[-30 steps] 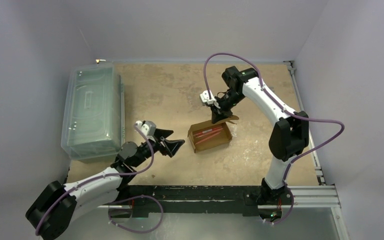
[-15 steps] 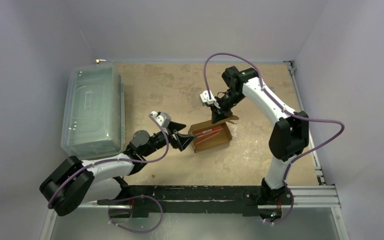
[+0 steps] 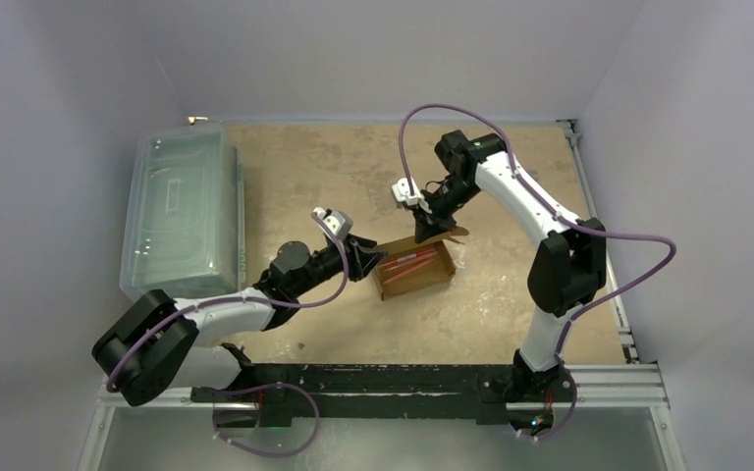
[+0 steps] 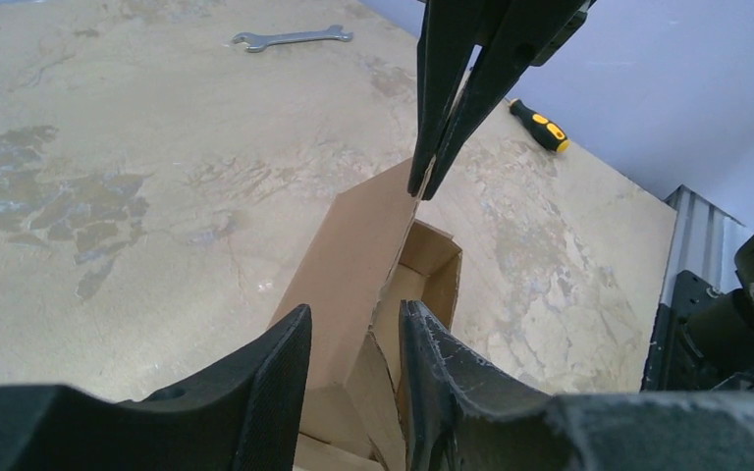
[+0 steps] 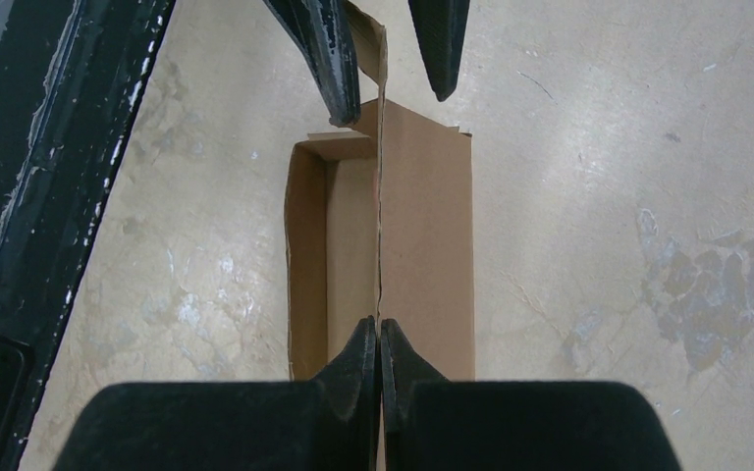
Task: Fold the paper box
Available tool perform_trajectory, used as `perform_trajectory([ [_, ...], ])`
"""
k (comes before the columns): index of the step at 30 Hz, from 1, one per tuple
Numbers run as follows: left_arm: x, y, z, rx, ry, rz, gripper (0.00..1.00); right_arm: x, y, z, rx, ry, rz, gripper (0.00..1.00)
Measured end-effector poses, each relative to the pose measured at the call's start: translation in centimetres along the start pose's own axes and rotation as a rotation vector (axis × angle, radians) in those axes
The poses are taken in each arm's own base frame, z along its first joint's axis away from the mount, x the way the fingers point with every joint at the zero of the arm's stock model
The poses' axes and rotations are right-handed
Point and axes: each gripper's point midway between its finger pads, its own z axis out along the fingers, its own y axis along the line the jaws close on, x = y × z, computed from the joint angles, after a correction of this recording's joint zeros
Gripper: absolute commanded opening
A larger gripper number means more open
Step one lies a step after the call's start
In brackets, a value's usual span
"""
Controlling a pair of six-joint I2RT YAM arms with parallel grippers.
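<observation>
The paper box (image 3: 414, 272) is a small brown cardboard tray standing open-topped in the middle of the table. My right gripper (image 3: 422, 235) is shut on the top edge of its tall far wall, seen edge-on in the right wrist view as a thin cardboard line running away from the right gripper (image 5: 380, 326). My left gripper (image 3: 373, 258) is at the box's left end. In the left wrist view the left gripper (image 4: 355, 309) is open and straddles that same upright wall (image 4: 353, 245), the right finger (image 4: 437, 378) close against the cardboard.
A large clear plastic bin (image 3: 182, 221) sits at the left. A wrench (image 4: 290, 38) and a yellow-handled screwdriver (image 4: 538, 125) lie on the far table. Red streaks (image 3: 407, 262) show inside the box. A black rail (image 3: 403, 378) runs along the near edge.
My left arm has reached right to the box's left end and its jaws have narrowed around the upright wall. The right gripper has kept its grip and not moved.
</observation>
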Motion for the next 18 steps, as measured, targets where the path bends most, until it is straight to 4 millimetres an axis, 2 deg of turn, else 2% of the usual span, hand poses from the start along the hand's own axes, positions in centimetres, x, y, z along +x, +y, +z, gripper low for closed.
perform_trajectory([
  [3, 0.3, 0.2, 0.1, -0.005, 0.014, 0.012, 0.32, -0.1, 0.0, 0.1, -0.002, 0.0, -0.001, 0.0],
  [5, 0.4, 0.2, 0.1, -0.005, 0.022, 0.017, 0.26, -0.1, 0.1, 0.1, -0.002, 0.0, 0.0, 0.0],
  [10, 1.0, 0.2, 0.3, 0.002, 0.048, 0.023, 0.02, -0.1, 0.0, 0.1, -0.003, 0.0, 0.004, 0.02],
  [12, 1.1, 0.0, 0.3, 0.012, 0.056, 0.031, 0.0, 0.0, 0.0, 0.1, -0.002, 0.002, 0.005, 0.1],
  [15, 1.2, -0.3, 0.4, 0.027, 0.064, 0.037, 0.0, 0.0, -0.1, 0.1, 0.005, 0.002, 0.013, 0.31],
  [18, 1.2, -0.3, 0.4, 0.024, 0.065, 0.04, 0.0, -0.2, -0.2, 0.1, 0.013, -0.003, 0.045, 0.46],
])
